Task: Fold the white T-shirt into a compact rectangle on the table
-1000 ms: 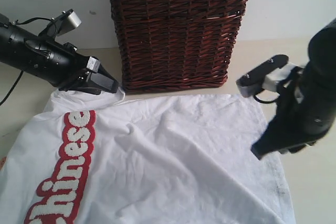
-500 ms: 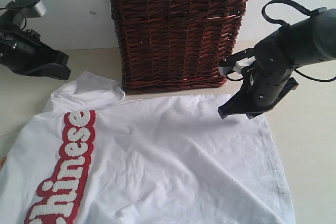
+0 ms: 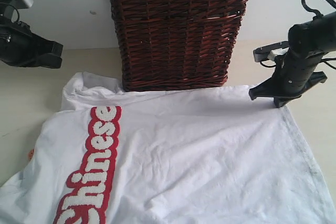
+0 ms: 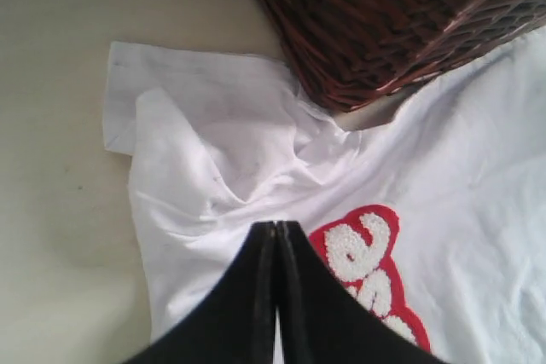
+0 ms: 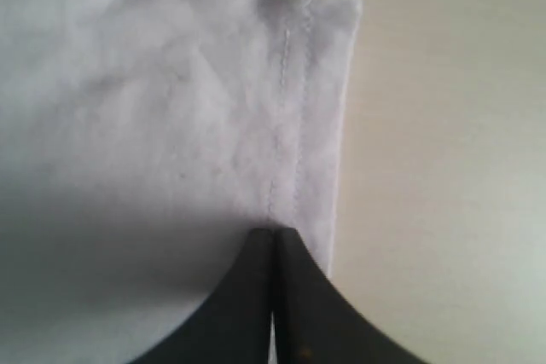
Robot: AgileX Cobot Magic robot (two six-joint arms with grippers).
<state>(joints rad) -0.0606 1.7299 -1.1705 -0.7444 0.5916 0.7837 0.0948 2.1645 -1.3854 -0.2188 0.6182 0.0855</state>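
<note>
Shirt: the white T-shirt (image 3: 199,150) lay spread over the bench (image 3: 89,64), front up, with shallow creases across the middle. Its far edge ran just in front of the wicker basket (image 3: 176,30).
Lettering: a red band with fuzzy white letters (image 3: 92,171) crossed the left part of the shirt, reading "Chinese".
Tag: a small orange tag (image 3: 30,154) showed at the shirt's left edge.
Sleeve: the sleeve (image 3: 89,85) was bunched and partly folded near the basket's left foot, touching the bench.
Basket: dark brown weave, upright against the wall (image 3: 68,3), with its base on the bench.
Left tool: the left tool (image 3: 47,56) hung above bare bench, well apart from the shirt in the exterior view. In the left wrist view its black fingers (image 4: 276,228) were pressed together with only a thin seam between them.
Right tool: the right tool (image 3: 265,97) sat at the shirt's far right corner. In the right wrist view its fingers (image 5: 273,232) were together, with the tips over the stitched hem (image 5: 286,108) near the cloth's edge.
Right corner: it lay flat on the bench.
</note>
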